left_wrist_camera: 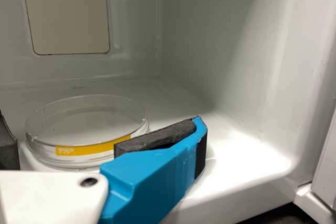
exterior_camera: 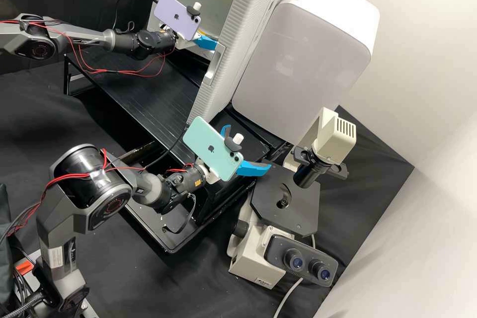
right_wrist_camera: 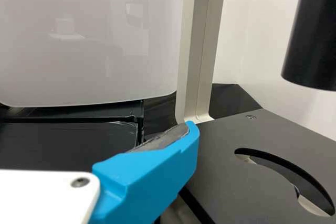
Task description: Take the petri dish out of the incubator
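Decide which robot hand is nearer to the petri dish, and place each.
Left. The left hand is inside the open incubator, just beside the petri dish on its floor; the right hand is outside, at the edge of the microscope stage, far from the dish.

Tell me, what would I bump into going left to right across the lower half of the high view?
Round arm joint → green phone → microscope → white wall.
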